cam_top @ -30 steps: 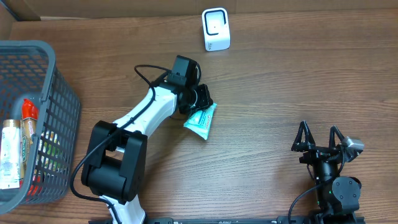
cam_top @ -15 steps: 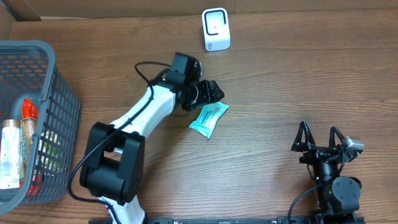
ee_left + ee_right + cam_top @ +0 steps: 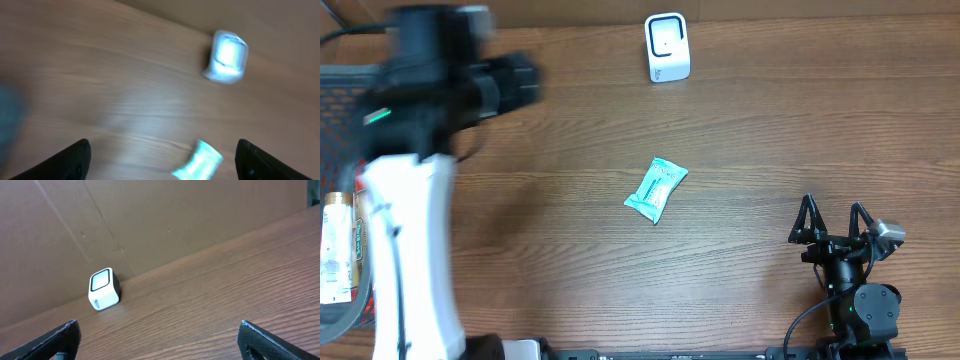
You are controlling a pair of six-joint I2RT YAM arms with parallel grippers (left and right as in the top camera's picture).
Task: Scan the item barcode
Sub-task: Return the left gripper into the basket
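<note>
At the far left of the overhead view, a grey mesh basket (image 3: 340, 74) sits partly hidden behind the white left arm (image 3: 405, 250), with a pale tube (image 3: 335, 250) showing inside it. The arm is raised high and blurred, and the left gripper (image 3: 520, 82) is above the table's upper left area, well apart from the item. In the left wrist view its fingers (image 3: 72, 160) sit at the two bottom corners of the frame, spread wide with nothing pinched between them. The teal packet (image 3: 656, 190) lies flat and loose on the wooden table (image 3: 770, 130) near the middle, slanted, touching neither arm. The wrist view shows it as a blurred teal shape at the bottom edge. Beyond it, at the back edge by the cardboard wall (image 3: 200, 215), stands the small white scanner (image 3: 667, 47), upright and well apart from the packet. At the lower right the right gripper (image 3: 835, 220) is parked near the table's front edge, its jaws fully spread and empty.
</note>
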